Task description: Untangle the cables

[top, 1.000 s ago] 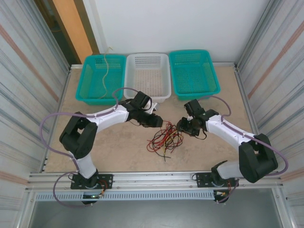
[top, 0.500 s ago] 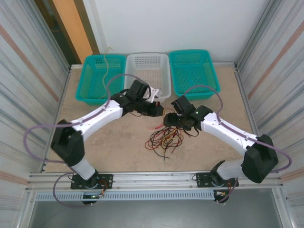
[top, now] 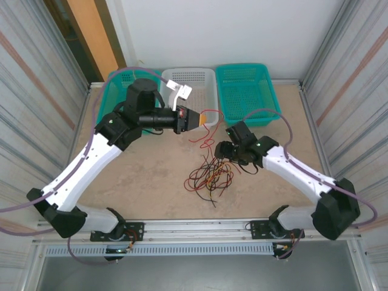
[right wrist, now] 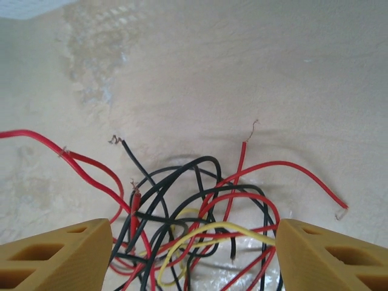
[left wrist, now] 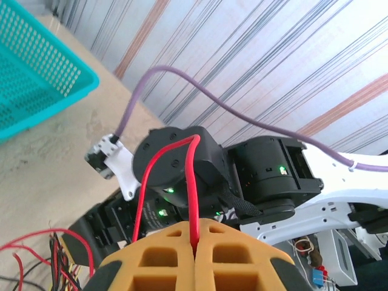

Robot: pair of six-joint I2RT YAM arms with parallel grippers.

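A tangle of thin red, black and yellow cables (top: 209, 176) lies on the table's middle. My left gripper (top: 205, 116) is raised above the table in front of the white basket, shut on one red cable (left wrist: 193, 188) that droops in a loop (top: 205, 134) down to the tangle. In the left wrist view the red cable runs up out of the closed orange pads (left wrist: 170, 254). My right gripper (top: 221, 151) hovers at the tangle's upper right, open; in the right wrist view its orange fingers (right wrist: 54, 254) straddle the cables (right wrist: 194, 224) without touching them.
Three baskets stand along the back: a teal one (top: 121, 100) partly behind the left arm, a white one (top: 197, 85) in the middle, a teal one (top: 245, 91) at right. Corrugated walls enclose both sides. Lavender hoses arch over both arms.
My left arm has swung up and back toward the baskets, lifting one red cable out of the tangle. The right gripper stayed by the tangle's upper right, shifting a little.
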